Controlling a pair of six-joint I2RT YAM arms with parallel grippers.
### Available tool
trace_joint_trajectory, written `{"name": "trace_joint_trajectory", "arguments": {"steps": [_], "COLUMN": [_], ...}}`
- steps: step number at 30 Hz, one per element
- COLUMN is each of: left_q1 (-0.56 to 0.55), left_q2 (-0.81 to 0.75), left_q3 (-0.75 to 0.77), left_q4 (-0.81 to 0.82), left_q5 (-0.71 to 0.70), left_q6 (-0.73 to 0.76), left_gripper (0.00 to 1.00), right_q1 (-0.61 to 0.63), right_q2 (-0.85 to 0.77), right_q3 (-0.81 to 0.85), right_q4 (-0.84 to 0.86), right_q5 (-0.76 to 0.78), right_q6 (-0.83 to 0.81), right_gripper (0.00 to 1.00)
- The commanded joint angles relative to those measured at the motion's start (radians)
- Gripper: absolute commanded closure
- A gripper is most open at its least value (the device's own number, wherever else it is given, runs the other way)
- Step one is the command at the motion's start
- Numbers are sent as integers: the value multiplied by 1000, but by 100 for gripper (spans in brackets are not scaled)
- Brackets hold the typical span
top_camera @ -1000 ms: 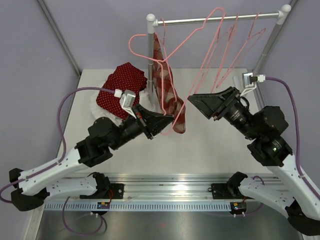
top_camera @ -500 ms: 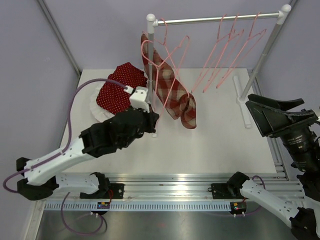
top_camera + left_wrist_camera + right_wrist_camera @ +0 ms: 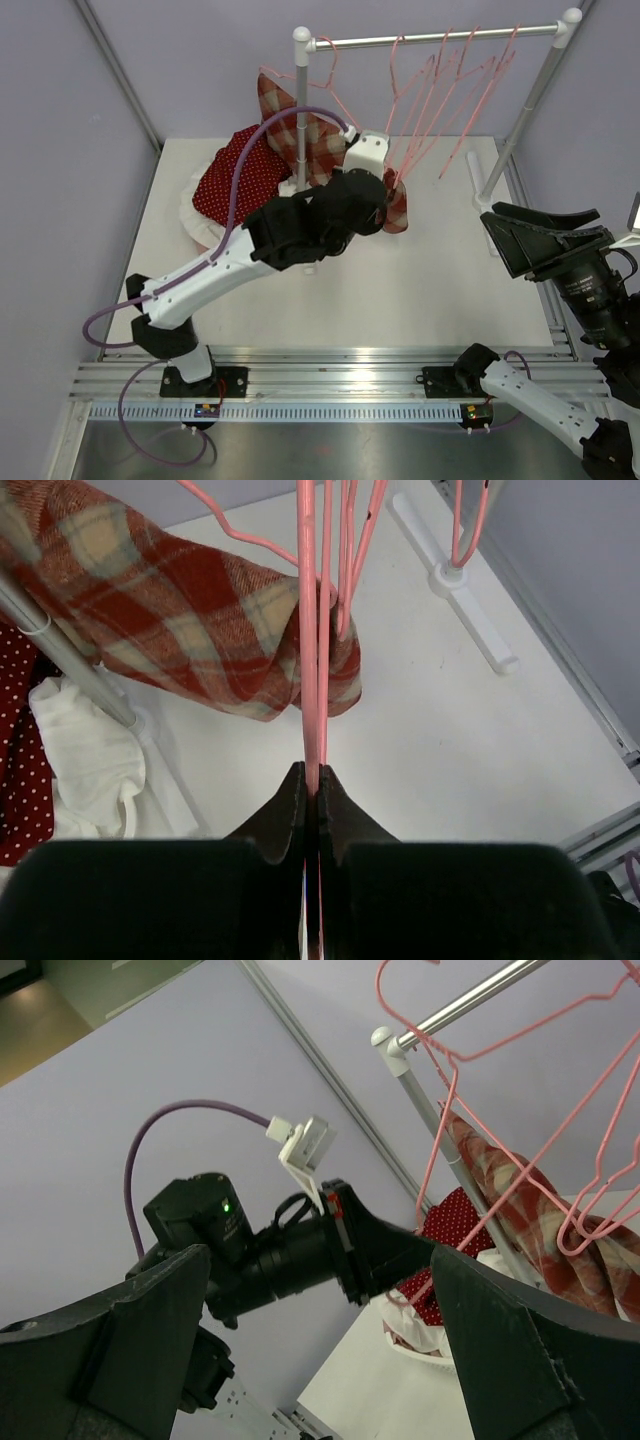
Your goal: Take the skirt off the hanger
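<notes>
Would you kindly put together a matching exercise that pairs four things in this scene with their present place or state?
Things:
1. red-and-tan plaid woollen skirt
2. dark red white-dotted cloth
3. left end effector
4. right end effector

Places or states:
A. open, holding nothing
B. hanging beside the white rack post
C. shut on a thin pink wire hanger
D. heaped at the back left of the white table

Pairs: 1-B, 2-D, 3-C, 4-A
</notes>
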Motion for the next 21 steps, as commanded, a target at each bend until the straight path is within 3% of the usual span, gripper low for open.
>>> {"name": "trace_joint_trajectory", "arguments": {"steps": [1, 9, 17, 21], "left_q1": [64, 203, 263, 262], "left_q2": [73, 185, 313, 311], "left_q3": [210, 324, 463, 395], "left_q4": [-69, -12, 41, 67], "left_q5": [1, 187, 409, 478], "left_q6": [39, 50, 27, -23], "left_gripper": [100, 100, 100, 100], "right_q1": [4, 4, 4, 4], "right_q2": [-12, -30, -38, -36], "right_q3": [-8, -7, -45, -54], "right_q4": [-6, -26, -20, -15], "right_q5": [27, 36, 34, 36], "right_q6": [-10, -20, -10, -9], "right_gripper": [1, 0, 1, 1]}}
